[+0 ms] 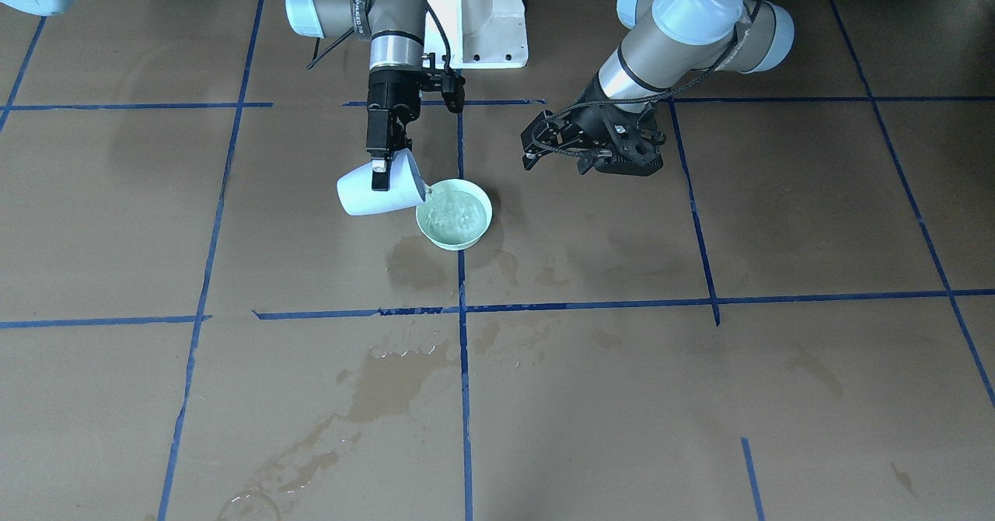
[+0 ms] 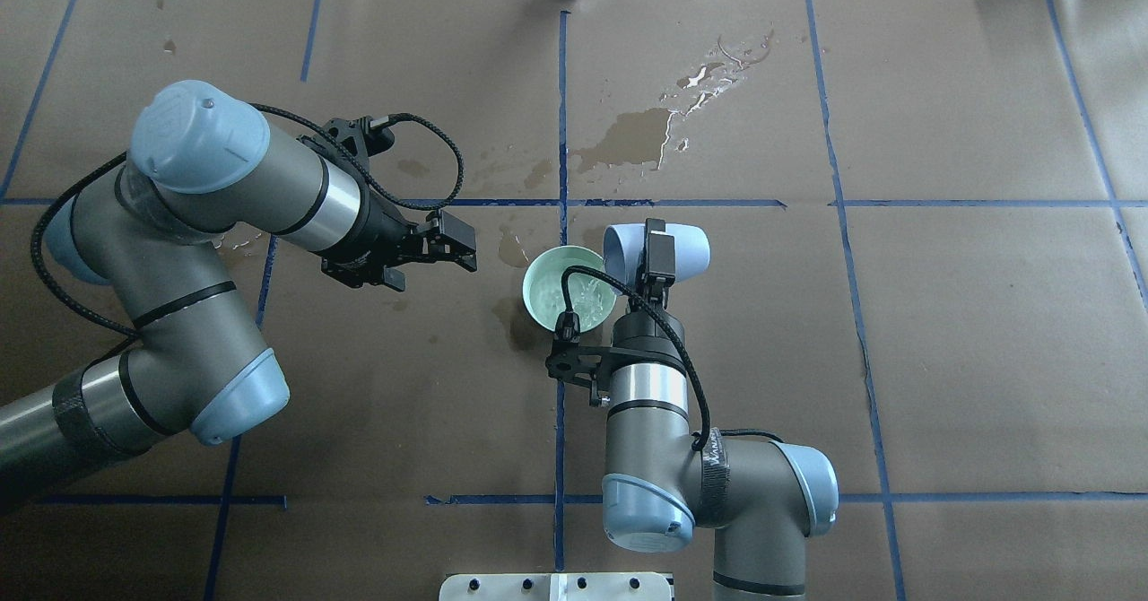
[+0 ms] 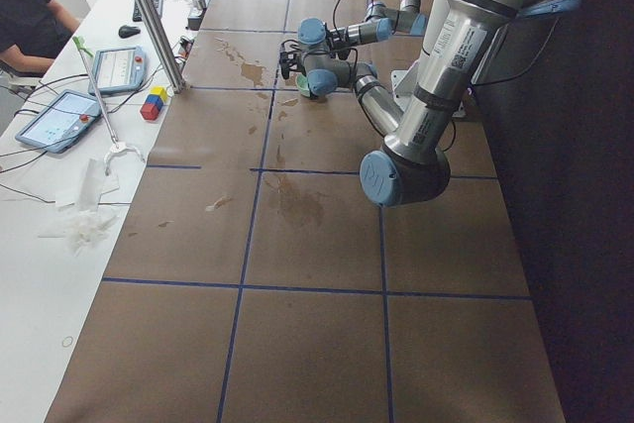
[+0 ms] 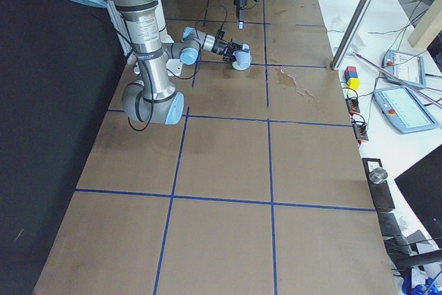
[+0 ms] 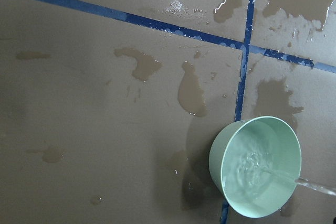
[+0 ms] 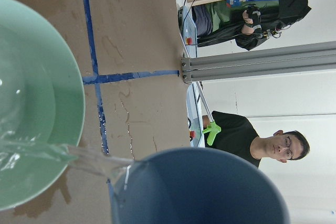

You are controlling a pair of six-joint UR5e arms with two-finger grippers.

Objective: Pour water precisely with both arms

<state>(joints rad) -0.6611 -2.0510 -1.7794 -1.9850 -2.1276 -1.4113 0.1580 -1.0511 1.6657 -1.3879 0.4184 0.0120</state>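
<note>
Wet brown table (image 1: 777, 218): right gripper (image 1: 381, 175) clamps the tilted cup (image 1: 365, 194), water (image 1: 459, 211) streaming into the bowl (image 1: 426, 229) at its left; left gripper (image 2: 466, 247) hangs spread, empty. A shallow tilt, lip over the bowl, should avoid spills.

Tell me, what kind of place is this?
Probably a robot testing lab: the left arm and right arm work over a table taped into blue squares, the right gripper pours water from a cup into a green bowl, and control tablets lie on a side bench.
</note>
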